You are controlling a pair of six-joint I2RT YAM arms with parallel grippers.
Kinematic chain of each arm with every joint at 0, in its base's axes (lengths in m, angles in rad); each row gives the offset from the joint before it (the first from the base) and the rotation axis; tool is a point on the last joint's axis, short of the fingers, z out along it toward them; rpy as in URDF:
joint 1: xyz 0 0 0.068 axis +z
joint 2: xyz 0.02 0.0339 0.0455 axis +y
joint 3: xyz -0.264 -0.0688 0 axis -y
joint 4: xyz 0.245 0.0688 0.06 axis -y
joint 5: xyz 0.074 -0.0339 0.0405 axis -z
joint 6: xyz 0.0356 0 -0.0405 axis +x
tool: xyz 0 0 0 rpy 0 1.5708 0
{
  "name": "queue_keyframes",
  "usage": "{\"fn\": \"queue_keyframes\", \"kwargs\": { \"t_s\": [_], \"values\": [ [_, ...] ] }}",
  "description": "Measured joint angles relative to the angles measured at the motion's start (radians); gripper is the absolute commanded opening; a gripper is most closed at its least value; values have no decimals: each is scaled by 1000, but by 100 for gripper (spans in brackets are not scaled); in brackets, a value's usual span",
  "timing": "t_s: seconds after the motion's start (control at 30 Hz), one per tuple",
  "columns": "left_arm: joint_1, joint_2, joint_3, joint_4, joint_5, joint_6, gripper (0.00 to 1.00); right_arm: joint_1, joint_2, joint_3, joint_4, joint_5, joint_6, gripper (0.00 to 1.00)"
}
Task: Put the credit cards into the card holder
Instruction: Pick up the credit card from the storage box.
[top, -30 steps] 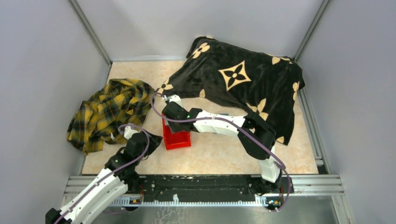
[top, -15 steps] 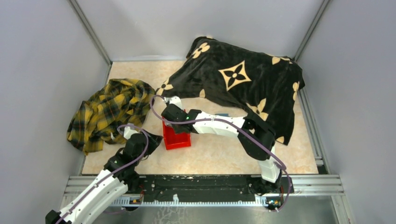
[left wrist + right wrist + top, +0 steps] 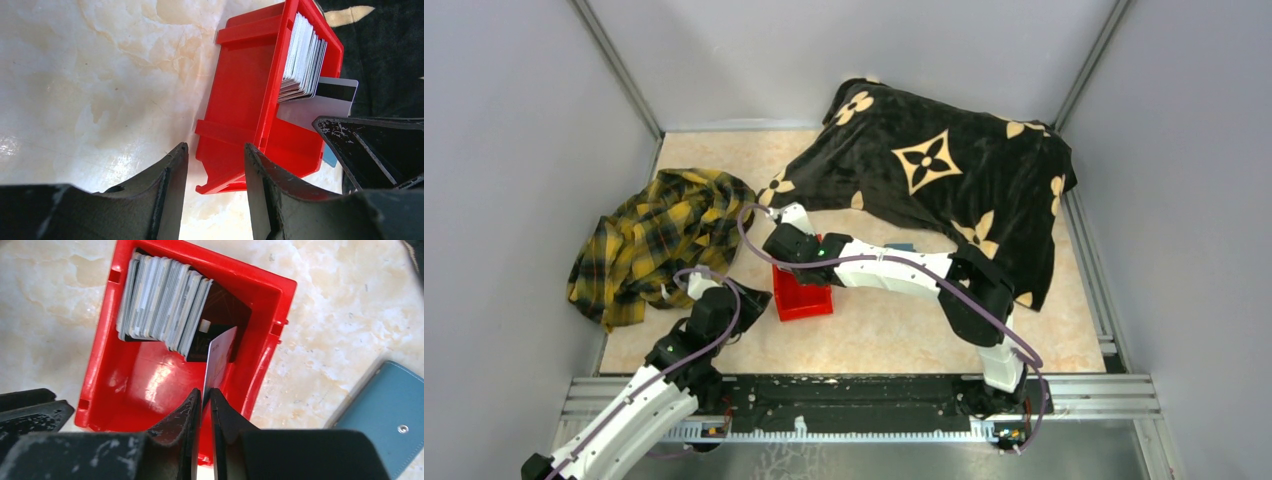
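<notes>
Black fingers of the left gripper [image 3: 215,147] stand spread apart with nothing between them, hanging low over the marble-patterned table [image 3: 75,75], just beside the near wall of the red bin [image 3: 240,95]. Inside the bin, the credit cards [image 3: 160,302] stand on edge in a tight silvery-grey stack against one end wall, with a dark card leaning behind them. The right gripper [image 3: 206,392] reaches in from above, its fingers nearly pressed together and pinching the edge of a single white card [image 3: 220,357]. This card is tilted and apart from the stack; the left wrist view shows a dark stripe across it. Near the bin but apart from it lies the teal card holder [image 3: 385,410], flat, with a metal snap showing. Farther back, a yellow plaid cloth [image 3: 654,240] lies crumpled on the left, and a black blanket [image 3: 934,170] with tan flower motifs is draped over the far right.
</notes>
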Motion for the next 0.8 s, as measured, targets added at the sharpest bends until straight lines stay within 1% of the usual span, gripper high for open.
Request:
{"fn": "queue_keyframes", "kwargs": {
  "t_s": [0.13, 0.23, 0.47, 0.67, 0.8],
  "values": [
    [0, 0, 1, -5, -2, 1, 52, 0, -1, 0, -31, 35, -8, 3],
    [0, 0, 5, -19, -10, 2, 53, 0, -6, 0, -46, 63, -13, 0],
    [0, 0, 57, -52, -39, 26, 57, 1, -44, -4, -57, 97, -34, 0],
    [0, 1, 147, -76, -71, 75, 62, 2, -151, -41, -47, 109, -56, 0],
    [0, 2, 204, -64, -70, 137, 67, 2, -241, -89, -48, 98, -74, 0]
  ]
}}
